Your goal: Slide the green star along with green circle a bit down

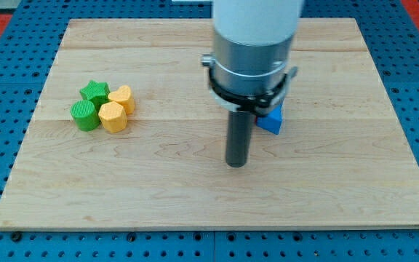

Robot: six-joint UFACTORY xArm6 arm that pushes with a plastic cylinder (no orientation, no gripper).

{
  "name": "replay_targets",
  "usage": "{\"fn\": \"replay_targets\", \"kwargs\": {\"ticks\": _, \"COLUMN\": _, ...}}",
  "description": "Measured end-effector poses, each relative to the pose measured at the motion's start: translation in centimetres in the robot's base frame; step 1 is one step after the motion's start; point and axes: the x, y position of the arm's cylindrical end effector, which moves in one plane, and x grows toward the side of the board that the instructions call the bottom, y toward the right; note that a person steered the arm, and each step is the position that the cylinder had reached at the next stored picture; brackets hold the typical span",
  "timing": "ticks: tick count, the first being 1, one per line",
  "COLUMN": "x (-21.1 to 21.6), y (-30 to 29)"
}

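Observation:
The green star [94,92] sits at the view's left of the wooden board, touching the green circle [85,116] just below it. Two yellow blocks press against them on their right: a yellow heart-like block [122,97] and a yellow hexagon [113,116]. My tip [236,164] is at the board's middle, far to the right of this cluster and slightly lower than it. It touches no block.
A blue block [271,121] lies just up and right of my tip, partly hidden behind the arm's body [253,51]. The wooden board [217,196] rests on a blue perforated table.

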Motion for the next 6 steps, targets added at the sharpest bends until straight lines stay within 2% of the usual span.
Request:
{"fn": "replay_targets", "kwargs": {"ticks": 1, "x": -1.7, "y": -1.3}}
{"fn": "replay_targets", "kwargs": {"ticks": 2, "x": -5.2, "y": -1.1}}
{"fn": "replay_targets", "kwargs": {"ticks": 5, "x": -18.5, "y": -3.5}}
{"fn": "replay_targets", "kwargs": {"ticks": 6, "x": -21.0, "y": -11.6}}
